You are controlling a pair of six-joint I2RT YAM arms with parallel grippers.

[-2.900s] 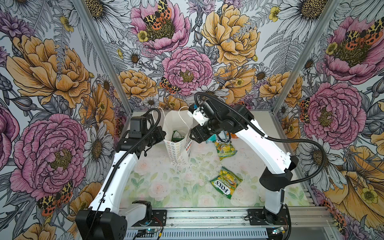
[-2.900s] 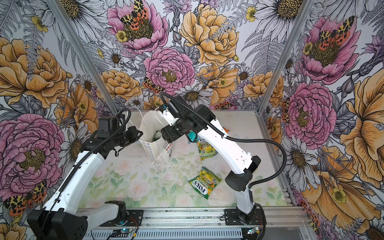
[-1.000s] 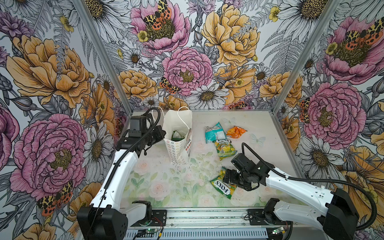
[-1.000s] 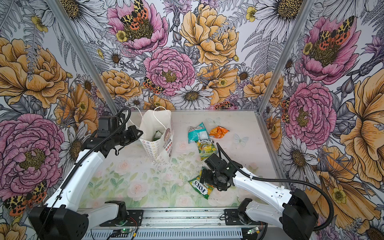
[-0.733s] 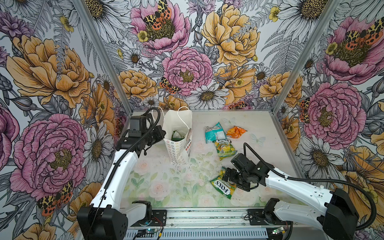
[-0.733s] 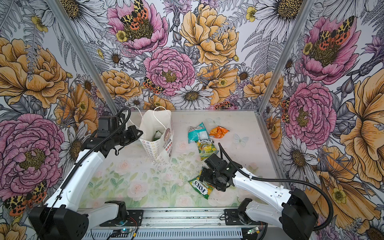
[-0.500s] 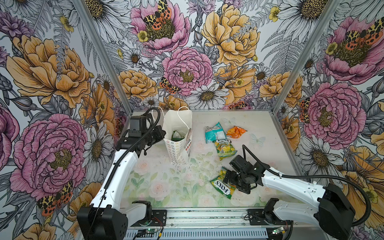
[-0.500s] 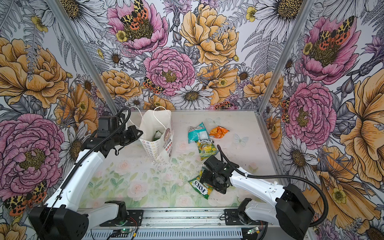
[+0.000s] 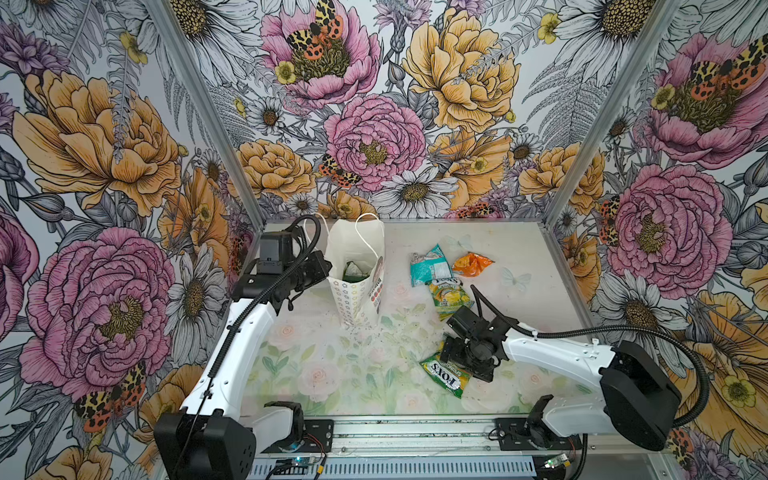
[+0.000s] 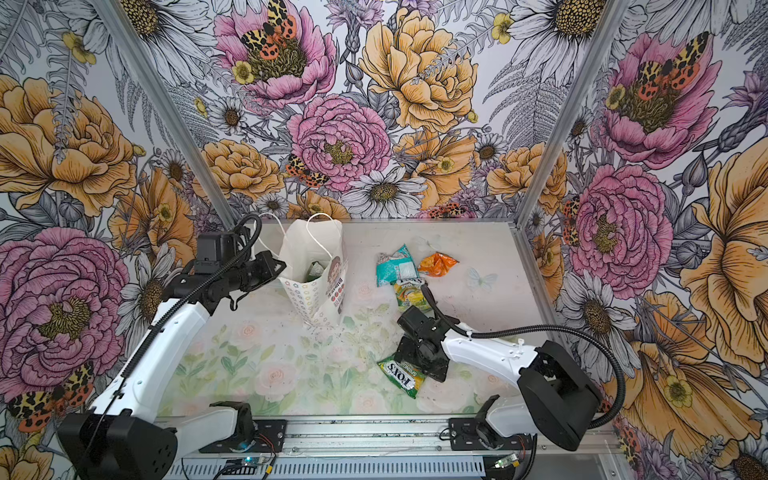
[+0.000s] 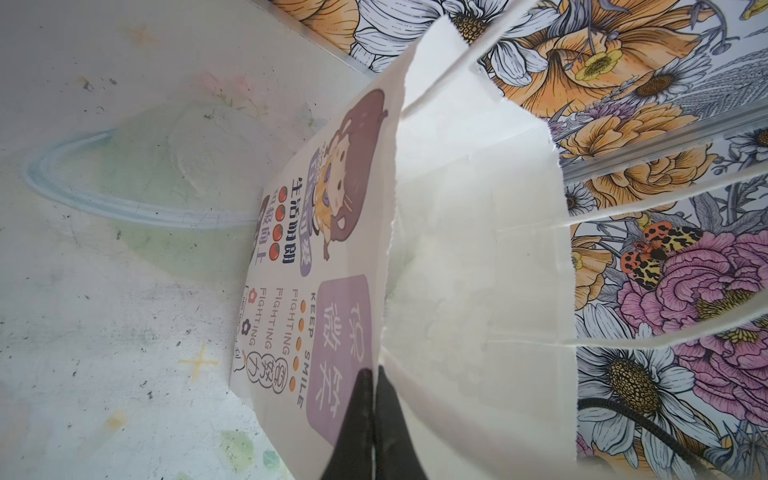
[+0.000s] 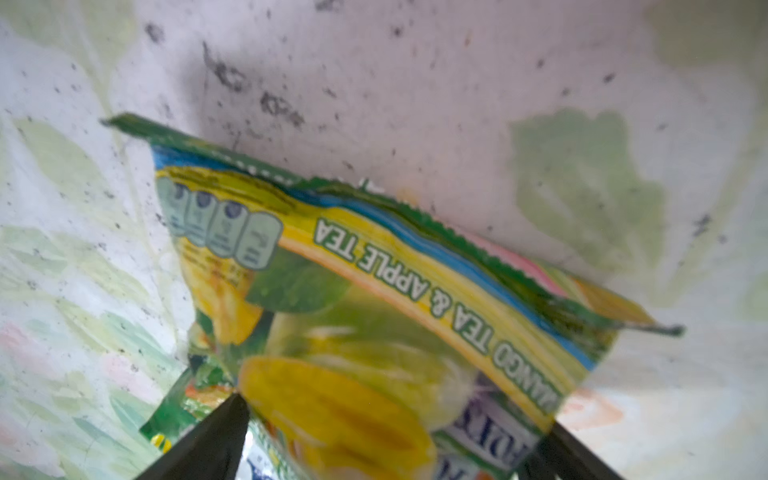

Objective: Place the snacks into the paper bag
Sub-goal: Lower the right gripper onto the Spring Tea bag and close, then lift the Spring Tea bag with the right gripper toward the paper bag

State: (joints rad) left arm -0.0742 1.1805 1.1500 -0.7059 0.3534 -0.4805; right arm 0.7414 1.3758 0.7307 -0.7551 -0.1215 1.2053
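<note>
Pickup step: green-yellow packet [image 9: 446, 372] on surface [image 9: 332, 374], straddled by right pincer [image 12: 395, 415], spread wide, unclenched. Paper bag [image 9: 357, 266] rim clamped in left pincer [image 11: 375, 376]. Next: clench, lift, carry over bag mouth.

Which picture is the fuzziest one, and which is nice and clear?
Right wrist view: fuzziest, the green-yellow packet smears close to the lens, though APPLE TEA reads. Left wrist view: crisp print on the paper bag. Both top views: sharp, evenly lit.

Bold floral walls [image 9: 374, 137], pale flower-print floor [image 9: 324, 376]
</note>
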